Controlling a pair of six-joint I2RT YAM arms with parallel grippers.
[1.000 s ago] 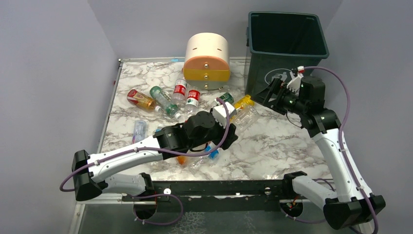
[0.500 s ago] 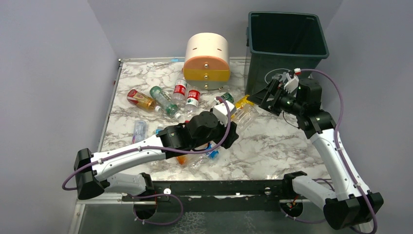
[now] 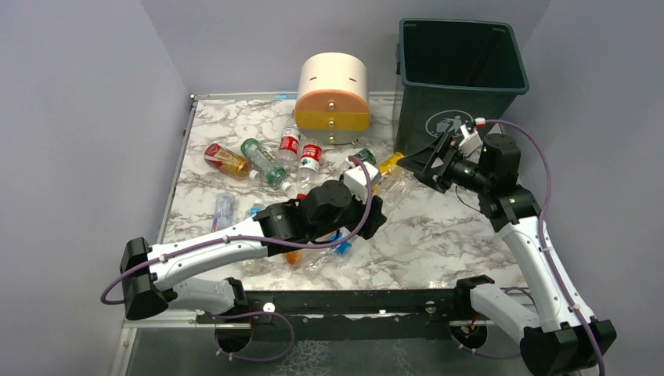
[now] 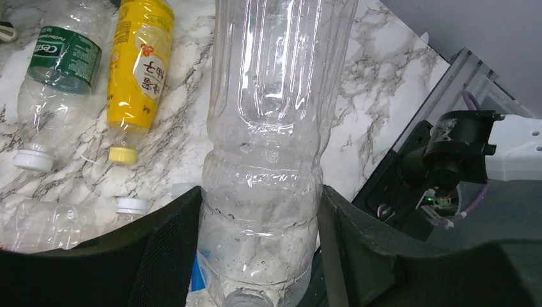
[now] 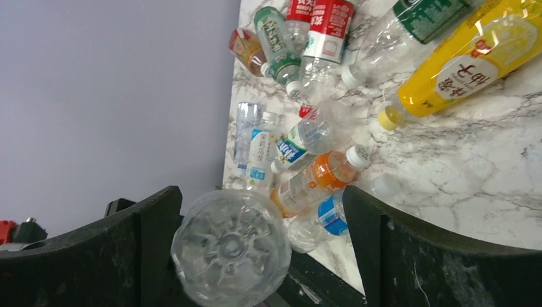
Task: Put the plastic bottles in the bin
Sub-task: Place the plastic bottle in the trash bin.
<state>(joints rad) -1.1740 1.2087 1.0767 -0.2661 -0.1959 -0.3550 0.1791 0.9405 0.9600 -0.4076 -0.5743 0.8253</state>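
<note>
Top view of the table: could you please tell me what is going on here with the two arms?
The left gripper is shut on a clear bottle and holds it above the table, pointed toward the right arm. The right gripper stands open beside the bin, facing the bottle's base but not gripping it. Many other bottles lie on the table.

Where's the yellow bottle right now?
Top view, right of centre: the yellow bottle lies on the table at the bin's near left corner, beside a green-labelled bottle.

Top and bottom edges of the left wrist view crop the clear bottle (image 4: pixel 265 128).
</note>
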